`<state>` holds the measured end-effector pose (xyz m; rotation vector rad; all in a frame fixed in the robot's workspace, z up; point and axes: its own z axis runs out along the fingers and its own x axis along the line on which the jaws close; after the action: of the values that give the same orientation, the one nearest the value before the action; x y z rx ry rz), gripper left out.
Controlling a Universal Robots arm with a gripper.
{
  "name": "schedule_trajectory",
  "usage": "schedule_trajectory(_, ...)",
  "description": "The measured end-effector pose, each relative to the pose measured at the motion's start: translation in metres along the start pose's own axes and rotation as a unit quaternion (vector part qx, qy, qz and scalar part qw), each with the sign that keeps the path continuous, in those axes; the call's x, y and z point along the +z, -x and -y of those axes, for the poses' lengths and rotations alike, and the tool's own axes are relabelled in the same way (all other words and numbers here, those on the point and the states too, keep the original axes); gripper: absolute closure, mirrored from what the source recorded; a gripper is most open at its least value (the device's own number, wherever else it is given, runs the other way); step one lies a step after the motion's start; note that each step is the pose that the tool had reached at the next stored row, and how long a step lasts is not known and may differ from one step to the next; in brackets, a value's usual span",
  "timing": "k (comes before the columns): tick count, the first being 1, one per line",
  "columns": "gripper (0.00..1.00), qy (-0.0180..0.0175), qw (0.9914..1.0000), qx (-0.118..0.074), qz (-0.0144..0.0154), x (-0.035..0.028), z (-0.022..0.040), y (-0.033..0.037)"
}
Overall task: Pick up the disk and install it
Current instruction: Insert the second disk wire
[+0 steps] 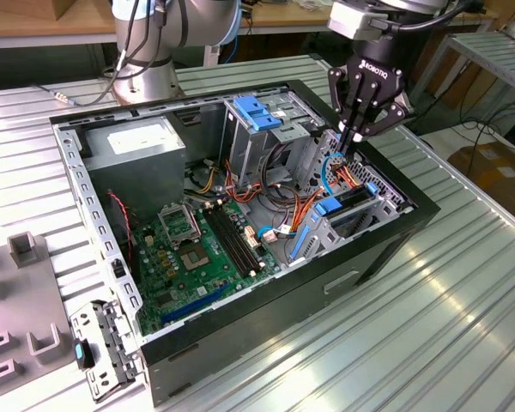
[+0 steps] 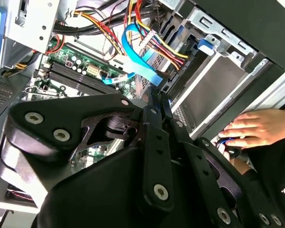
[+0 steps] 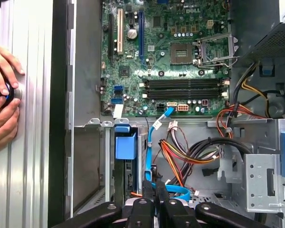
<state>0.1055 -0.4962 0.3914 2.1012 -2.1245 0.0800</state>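
Disk (image 1: 354, 199): dark slab with blue side rails, lying in the lower drive cage (image 1: 330, 225) at the corner of the computer case (image 1: 283, 302) nearest the exterior view's right. It looks seated in the bay, not carried. In the first wrist view the blue rail end (image 3: 126, 145) shows at the cage mouth with a dark body behind it. How deep the disk sits, I cannot tell.

Handling (judgement): stiff metal body, moderately heavy for its size, smooth faces likely slippery. Circuit side and connector edge are fragile. Best taken across the two long edges on the plastic rails, clear of the connector end. Any push home should go on the rail end, square to the bay.

Gripper (image 1: 348, 144): hangs over the case just above the cage, apart from the disk. In both wrist views the fingers (image 3: 147, 197) are drawn together with no gap between the tips. Nothing large is held. A flat blue cable (image 1: 329, 167) passes right at the tips, and whether it is pinched I cannot tell.

Around: bundled orange and yellow wiring (image 3: 190, 154) beside the cage, motherboard (image 1: 189, 249) on the case floor, grey power supply (image 1: 137, 146) at the far corner. A person's hands (image 3: 2, 95) rest on the ribbed worktop (image 1: 463, 326) outside the case wall.
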Motion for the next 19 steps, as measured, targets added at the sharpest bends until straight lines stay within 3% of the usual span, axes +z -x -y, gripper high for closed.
schedule_trajectory(14, 0.82, 0.0011, 1.00000, 0.000, -0.0027, 0.0002, 0.0058, 0.0041)
schedule_trajectory(16, 0.82, 0.0011, 0.99999, 0.000, -0.0050, 0.0011, 0.0061, 0.0042)
schedule_trajectory(19, 0.82, 0.0010, 0.99994, 0.001, -0.0108, 0.0021, 0.0076, 0.0044)
